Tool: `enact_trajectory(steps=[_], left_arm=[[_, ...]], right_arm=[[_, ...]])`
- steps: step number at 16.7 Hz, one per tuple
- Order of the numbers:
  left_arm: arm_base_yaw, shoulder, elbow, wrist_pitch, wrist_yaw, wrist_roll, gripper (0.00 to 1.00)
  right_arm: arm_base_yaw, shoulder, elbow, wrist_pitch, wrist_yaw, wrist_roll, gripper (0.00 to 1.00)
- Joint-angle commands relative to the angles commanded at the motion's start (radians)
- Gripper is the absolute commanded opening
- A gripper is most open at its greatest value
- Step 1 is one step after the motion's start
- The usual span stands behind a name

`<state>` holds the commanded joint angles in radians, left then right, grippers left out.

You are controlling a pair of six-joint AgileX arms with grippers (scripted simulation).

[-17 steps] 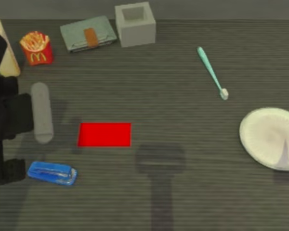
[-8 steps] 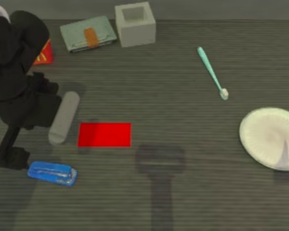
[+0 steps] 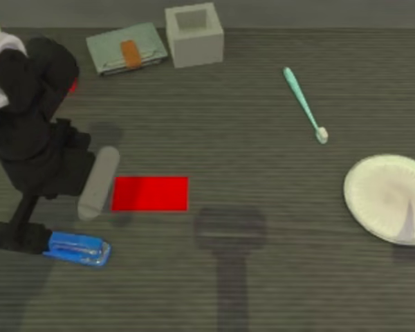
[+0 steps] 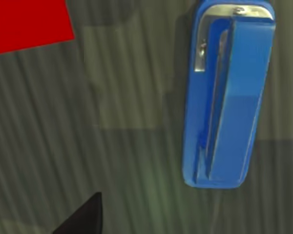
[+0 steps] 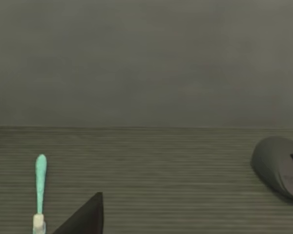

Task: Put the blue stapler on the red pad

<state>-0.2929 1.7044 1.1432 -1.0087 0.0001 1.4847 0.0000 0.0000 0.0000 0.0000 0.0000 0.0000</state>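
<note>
You have one small bright blue oblong stapler [image 3: 78,249] lying at the table's near left, well short of the one flat red rectangular pad [image 3: 150,193]. Your left gripper [image 3: 21,237] sits touching its left end; I cannot tell how far open. No readable writing shows.

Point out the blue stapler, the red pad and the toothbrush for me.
blue stapler [image 3: 81,250], top view, middle of its blue body.
red pad [image 3: 150,193], top view, centre of the flat sheet.
toothbrush [image 3: 302,103], top view, midway along its teal handle.
</note>
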Motion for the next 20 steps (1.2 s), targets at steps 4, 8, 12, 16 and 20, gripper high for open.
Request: enact_trajectory(steps=[4, 8, 12, 16, 20], left_arm=[[0.001, 0.076, -0.117, 0.204, 0.000, 0.001, 1.00], [0.001, 0.112, -0.171, 0.285, 0.000, 0.004, 1.00], [0.001, 0.112, -0.171, 0.285, 0.000, 0.004, 0.92], [0.001, 0.112, -0.171, 0.285, 0.000, 0.004, 0.62], [0.001, 0.112, -0.171, 0.285, 0.000, 0.004, 0.32]], right_arm=[[0.000, 0.000, 0.000, 0.000, 0.000, 0.000, 1.00], [0.000, 0.000, 0.000, 0.000, 0.000, 0.000, 1.00], [0.000, 0.000, 0.000, 0.000, 0.000, 0.000, 1.00], [0.000, 0.000, 0.000, 0.000, 0.000, 0.000, 1.00], [0.000, 0.000, 0.000, 0.000, 0.000, 0.000, 1.00]])
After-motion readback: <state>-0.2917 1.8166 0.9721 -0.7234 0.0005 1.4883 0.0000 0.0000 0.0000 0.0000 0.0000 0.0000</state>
